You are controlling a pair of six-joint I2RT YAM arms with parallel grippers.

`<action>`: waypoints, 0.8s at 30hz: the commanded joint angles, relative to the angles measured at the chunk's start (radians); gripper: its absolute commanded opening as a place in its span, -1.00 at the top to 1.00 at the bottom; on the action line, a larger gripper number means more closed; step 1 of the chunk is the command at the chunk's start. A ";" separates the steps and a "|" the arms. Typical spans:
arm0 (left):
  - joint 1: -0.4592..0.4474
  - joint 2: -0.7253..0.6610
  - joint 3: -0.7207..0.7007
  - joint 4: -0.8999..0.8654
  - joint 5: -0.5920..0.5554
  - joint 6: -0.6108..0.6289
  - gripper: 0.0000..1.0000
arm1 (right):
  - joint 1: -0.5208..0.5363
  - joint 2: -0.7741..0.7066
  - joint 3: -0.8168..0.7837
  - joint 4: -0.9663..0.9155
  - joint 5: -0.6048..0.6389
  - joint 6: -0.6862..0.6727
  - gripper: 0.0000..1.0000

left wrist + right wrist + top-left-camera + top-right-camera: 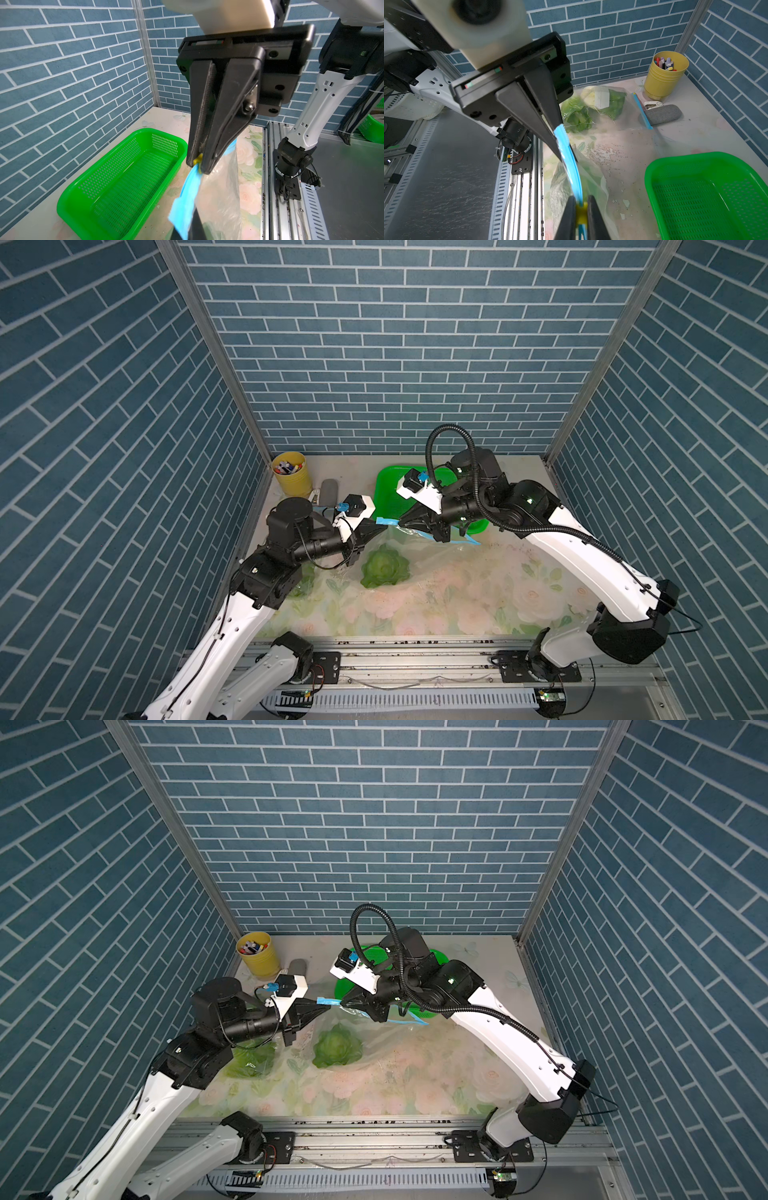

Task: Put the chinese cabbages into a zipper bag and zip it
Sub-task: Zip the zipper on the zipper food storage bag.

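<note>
A clear zipper bag [436, 558] hangs between my grippers above the table, with one chinese cabbage [384, 568] inside, light-green leaves up. My left gripper [382, 527] is shut on the end of its blue zip strip [566, 149]. A short way along the strip, my right gripper [401, 524] is shut on the yellow slider [581, 214]. The rest of the strip trails behind the right gripper [343, 1004]. A second clear bag [596, 106] holding chinese cabbages lies on the table beside the left arm, which partly hides it in both top views.
An empty green basket [386, 489] stands behind the grippers, under the right wrist. A yellow cup of markers [293, 481] and a grey case [330, 491] sit at the back left corner. Blue brick walls close in three sides. A metal rail [415, 655] runs along the front.
</note>
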 commanded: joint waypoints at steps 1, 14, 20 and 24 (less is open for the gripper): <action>0.004 -0.034 -0.001 0.035 -0.023 -0.007 1.00 | -0.017 -0.032 -0.027 -0.041 0.057 -0.027 0.88; 0.004 -0.080 -0.010 0.016 -0.095 -0.008 1.00 | -0.020 -0.098 -0.104 -0.037 0.093 -0.005 0.88; 0.004 -0.090 -0.019 0.018 -0.126 -0.011 1.00 | -0.021 -0.126 -0.143 -0.033 0.116 0.007 0.88; 0.004 -0.097 -0.030 0.033 -0.127 -0.019 1.00 | -0.021 -0.139 -0.164 -0.032 0.125 0.016 0.88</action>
